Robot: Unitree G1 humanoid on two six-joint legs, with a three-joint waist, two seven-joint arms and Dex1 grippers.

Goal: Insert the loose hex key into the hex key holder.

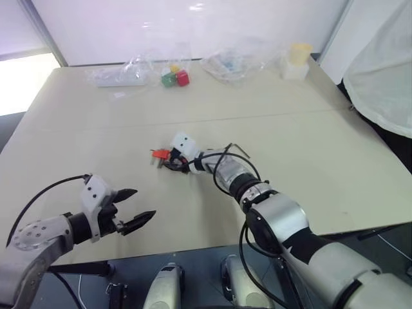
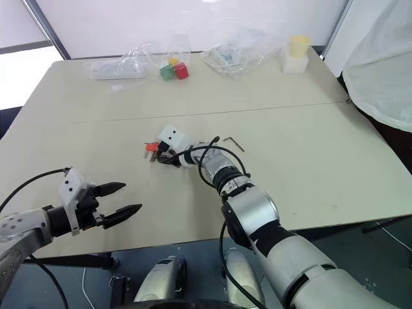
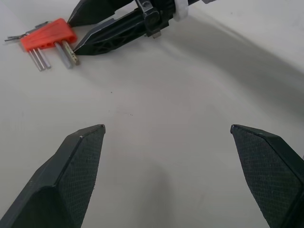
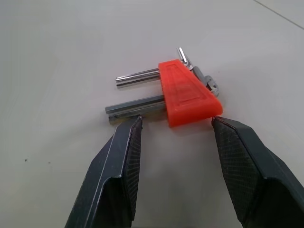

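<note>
Beige and wide, the surface (image 1: 309, 161) carries little near me: clear bags and small cubes lie far off along the back edge. My right hand (image 4: 176, 124) reaches across the middle and sits with its fingers half spread, one on either side of the near corner of the hex key holder (image 4: 186, 93), close to it but, as far as I can see, not yet pressing on it. From the right wrist view the orange block lies flat just ahead of the fingertips, its long side running away from me and its short keys sticking out sideways, toward one finger.

The loose hex key (image 2: 233, 142) lies flat on the surface behind that hand, beside my right forearm, apart from the holder and held by nothing. Its long leg runs slantwise across the surface.

My left hand (image 1: 136, 209) hovers nearer my body with its fingers spread wide and nothing between them, pointing toward the holder but well apart from it.

I judge the right arm nearer to both things; the holder lies straight ahead of it, the key back along the arm.
</note>
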